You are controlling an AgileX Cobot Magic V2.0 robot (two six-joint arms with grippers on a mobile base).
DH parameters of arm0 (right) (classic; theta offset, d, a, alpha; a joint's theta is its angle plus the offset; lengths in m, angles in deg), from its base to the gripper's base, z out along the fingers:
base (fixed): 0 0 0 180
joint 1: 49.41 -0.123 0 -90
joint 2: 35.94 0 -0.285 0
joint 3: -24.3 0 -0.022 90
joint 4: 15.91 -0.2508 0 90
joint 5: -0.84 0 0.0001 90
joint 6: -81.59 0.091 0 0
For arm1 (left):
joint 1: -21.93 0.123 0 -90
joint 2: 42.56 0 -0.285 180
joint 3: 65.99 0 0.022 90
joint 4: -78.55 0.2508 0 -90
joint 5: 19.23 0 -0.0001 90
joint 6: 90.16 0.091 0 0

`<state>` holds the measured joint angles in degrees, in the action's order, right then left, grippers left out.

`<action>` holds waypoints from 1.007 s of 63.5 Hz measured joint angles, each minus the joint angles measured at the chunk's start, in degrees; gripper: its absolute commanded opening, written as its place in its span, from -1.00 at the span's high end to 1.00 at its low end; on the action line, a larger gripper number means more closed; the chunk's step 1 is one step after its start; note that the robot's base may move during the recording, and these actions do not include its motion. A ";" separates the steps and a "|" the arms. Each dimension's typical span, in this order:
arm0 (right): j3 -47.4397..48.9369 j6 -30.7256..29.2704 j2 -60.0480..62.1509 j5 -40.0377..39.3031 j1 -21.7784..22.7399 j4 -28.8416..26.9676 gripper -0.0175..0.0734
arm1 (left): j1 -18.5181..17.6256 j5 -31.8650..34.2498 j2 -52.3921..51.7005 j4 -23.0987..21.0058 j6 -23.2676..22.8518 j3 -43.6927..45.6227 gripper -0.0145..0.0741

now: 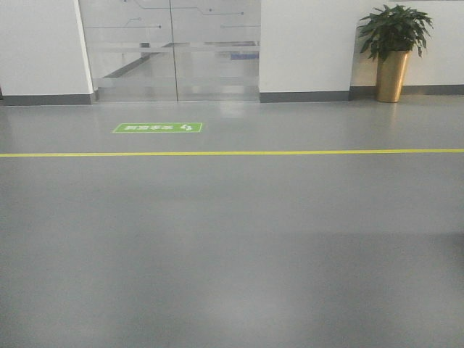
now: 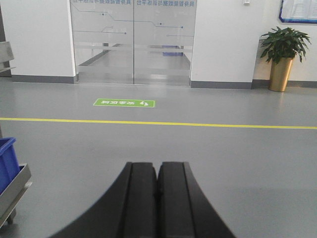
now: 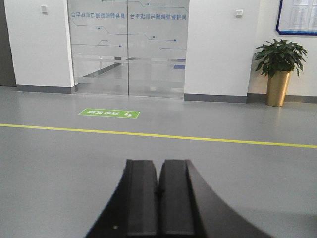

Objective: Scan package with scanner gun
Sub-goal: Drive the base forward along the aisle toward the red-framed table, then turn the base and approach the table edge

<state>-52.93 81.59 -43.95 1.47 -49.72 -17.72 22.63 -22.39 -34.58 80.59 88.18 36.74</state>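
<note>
The package and the scanner gun are out of view in all three views. My left gripper (image 2: 157,164) is shut, its black fingers pressed together with nothing between them, held level above the grey floor. My right gripper (image 3: 159,161) is likewise shut and empty, pointing across the floor toward the glass doors. Neither gripper appears in the exterior front view.
A yellow floor line (image 1: 232,153) crosses the grey floor, with a green floor sign (image 1: 158,127) beyond it before glass doors (image 1: 171,49). A potted plant in a gold pot (image 1: 392,52) stands at the far right wall. A blue bin on a metal cart (image 2: 9,171) sits at the left wrist view's left edge.
</note>
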 measured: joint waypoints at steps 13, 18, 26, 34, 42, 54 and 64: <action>0.00 0.00 0.00 0.00 0.00 0.00 0.97 | 0.00 0.00 0.00 0.00 0.00 0.00 0.92; 0.00 0.00 0.00 0.00 0.00 0.00 0.97 | 0.00 0.00 0.00 0.00 0.00 0.00 0.92; 0.00 0.00 0.00 0.00 0.00 0.00 0.97 | 0.00 0.00 0.00 0.00 0.00 0.00 0.92; 0.00 0.00 0.00 0.00 0.00 0.00 0.97 | 0.00 0.00 0.00 0.00 0.00 0.00 0.92; 0.00 0.00 0.00 0.00 0.00 0.00 0.97 | 0.00 0.00 0.00 0.00 0.00 0.00 0.92; 0.00 0.00 0.00 0.00 0.00 0.00 0.97 | 0.00 0.00 0.00 0.00 0.00 0.00 0.92; 0.00 0.00 0.00 0.00 0.00 0.00 0.97 | 0.00 0.00 0.00 0.00 0.00 0.00 0.92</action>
<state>-52.93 81.59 -43.95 1.47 -49.72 -17.72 22.63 -22.39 -34.58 80.59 88.18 36.74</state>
